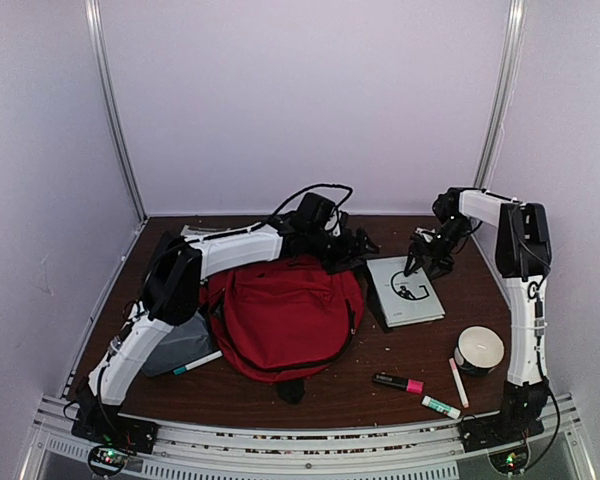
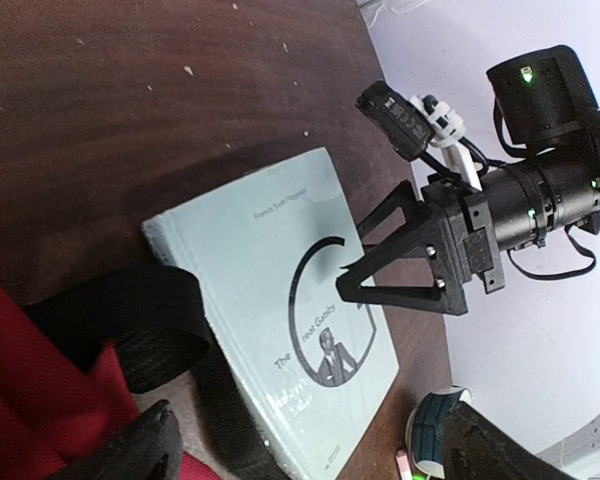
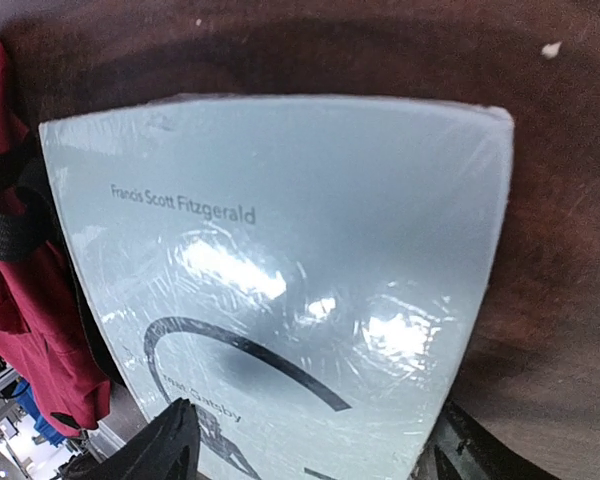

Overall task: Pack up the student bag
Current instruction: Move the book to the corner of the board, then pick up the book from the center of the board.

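The student bag, a large red backpack, lies flat in the middle of the table. Its black strap and a patch of the red fabric show in the left wrist view. A pale blue book lies just right of the bag. My left gripper hovers over the bag's far right corner, open and empty. My right gripper hangs just above the book's cover with its jaws open; one finger is over the cover, the other past the book's right edge.
A dark cup, white inside, stands at the front right. A black and pink marker, a green and white one and a pink and white one lie close to it. A grey pouch lies under my left arm.
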Robot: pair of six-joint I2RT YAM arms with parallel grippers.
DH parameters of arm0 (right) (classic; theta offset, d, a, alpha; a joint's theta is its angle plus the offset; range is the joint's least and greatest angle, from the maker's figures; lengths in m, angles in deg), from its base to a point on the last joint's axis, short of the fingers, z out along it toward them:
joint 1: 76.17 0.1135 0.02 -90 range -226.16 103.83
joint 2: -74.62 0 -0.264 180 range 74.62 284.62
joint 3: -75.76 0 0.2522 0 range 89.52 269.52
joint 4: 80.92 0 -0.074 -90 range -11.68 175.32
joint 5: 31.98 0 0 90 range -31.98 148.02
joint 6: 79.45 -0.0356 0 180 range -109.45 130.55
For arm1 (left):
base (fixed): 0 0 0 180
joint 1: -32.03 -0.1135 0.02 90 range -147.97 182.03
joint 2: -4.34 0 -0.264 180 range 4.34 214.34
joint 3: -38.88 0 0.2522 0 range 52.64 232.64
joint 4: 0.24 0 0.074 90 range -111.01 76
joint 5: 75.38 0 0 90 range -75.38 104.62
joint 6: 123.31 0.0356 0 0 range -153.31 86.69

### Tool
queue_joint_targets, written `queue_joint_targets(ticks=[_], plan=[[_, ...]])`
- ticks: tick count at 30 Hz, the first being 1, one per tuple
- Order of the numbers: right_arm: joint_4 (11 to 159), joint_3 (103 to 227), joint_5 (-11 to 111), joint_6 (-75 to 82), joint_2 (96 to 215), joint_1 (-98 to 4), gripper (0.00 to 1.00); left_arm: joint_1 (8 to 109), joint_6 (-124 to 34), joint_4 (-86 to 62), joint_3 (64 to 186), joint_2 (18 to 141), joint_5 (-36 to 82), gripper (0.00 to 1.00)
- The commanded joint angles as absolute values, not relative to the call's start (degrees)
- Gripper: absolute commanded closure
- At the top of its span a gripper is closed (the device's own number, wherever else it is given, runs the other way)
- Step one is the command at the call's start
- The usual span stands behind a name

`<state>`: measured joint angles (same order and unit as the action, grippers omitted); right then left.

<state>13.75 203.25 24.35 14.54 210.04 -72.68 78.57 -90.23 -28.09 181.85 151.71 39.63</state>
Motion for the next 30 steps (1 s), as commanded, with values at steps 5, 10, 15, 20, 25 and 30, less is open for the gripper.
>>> queue_joint_targets(ticks=[5,10,15,20,25,30], plan=[[11.96,195.16,21.71,17.92,205.66,-70.27,0.23,81.97,-95.81,-24.97,186.72,157.77,47.97,0.09],[14.71,191.37,20.02,18.76,203.45,-70.3,0.27,82.04,-99.1,-29.42,181.89,157.62,44.96,0.1],[15.63,189.24,13.56,20.82,201.84,-70.28,0.35,82.04,-98.52,-37.31,178.27,155.43,38.43,0.11],[17.59,187.74,12.42,20.49,200.57,-70.25,0.37,82.04,-96.45,-42.39,174.47,150.77,30.59,0.12],[17.91,188.04,13.18,20.19,201.73,-70.19,0.37,82.17,-94.82,-40.28,169.53,146.08,28.23,0.12],[17.92,188.13,12.87,20.22,202.35,-70.02,0.36,82.3,-94.33,-37.55,170.9,147.88,32.03,0.13]])
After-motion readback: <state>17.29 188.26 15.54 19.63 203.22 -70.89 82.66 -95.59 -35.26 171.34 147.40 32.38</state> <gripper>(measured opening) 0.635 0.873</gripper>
